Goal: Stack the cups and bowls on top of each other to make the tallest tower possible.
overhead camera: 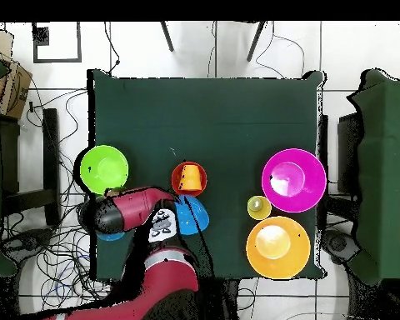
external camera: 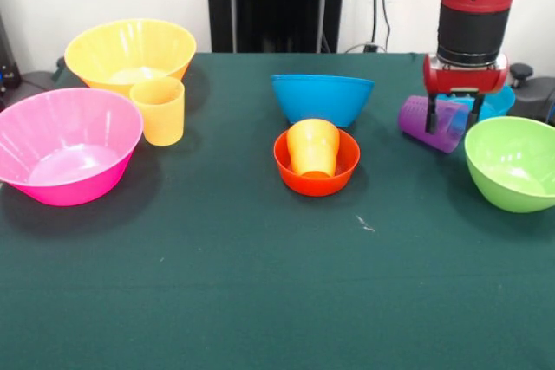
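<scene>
The tower stands mid-table: the orange cup (external camera: pixel 312 146) lies on its side in the small red-orange bowl (external camera: pixel 316 169), and both also show in the overhead view (overhead camera: pixel 188 177). My gripper (external camera: pixel 453 120) is low over the purple cup (external camera: pixel 416 120), which lies tilted on its side in front of the small blue bowl (external camera: pixel 497 101). The cup is not gripped. In the overhead view the arm (overhead camera: pixel 132 208) hides the gripper and the purple cup. The yellow-orange cup (external camera: pixel 159 110) stands upright by the big yellow bowl (external camera: pixel 130 51). The wide purple bowl is out of view.
The big pink bowl (external camera: pixel 65 145) sits at the left edge. The medium blue bowl (external camera: pixel 323 97) stands just behind the tower. The lime green bowl (external camera: pixel 513 162) sits right of the gripper, close to the purple cup. A white scrap (external camera: pixel 366 225) lies on the green cloth.
</scene>
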### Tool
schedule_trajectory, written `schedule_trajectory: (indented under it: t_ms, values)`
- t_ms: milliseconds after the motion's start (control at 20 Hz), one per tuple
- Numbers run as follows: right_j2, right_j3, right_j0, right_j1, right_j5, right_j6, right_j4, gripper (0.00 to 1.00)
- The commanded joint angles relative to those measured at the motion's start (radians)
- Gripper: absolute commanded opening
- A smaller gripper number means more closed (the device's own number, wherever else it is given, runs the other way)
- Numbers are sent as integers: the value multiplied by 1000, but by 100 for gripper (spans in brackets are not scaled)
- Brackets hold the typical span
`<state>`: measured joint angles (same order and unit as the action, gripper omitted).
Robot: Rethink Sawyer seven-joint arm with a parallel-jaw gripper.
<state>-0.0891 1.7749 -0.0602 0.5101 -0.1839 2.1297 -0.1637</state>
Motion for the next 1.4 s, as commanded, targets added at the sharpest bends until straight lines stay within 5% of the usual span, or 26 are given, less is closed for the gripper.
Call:
schedule_trajectory:
  t_ms: [50, 600, 750, 1400]
  values:
    - [-2, 44, -53, -46, 95, 215, 56, 100]
    - [112, 16, -177, -58, 116, 206, 136, 100]
    - [198, -13, -258, -47, 67, 217, 175, 100]
    - [199, -1, -224, -41, 84, 157, 185, 100]
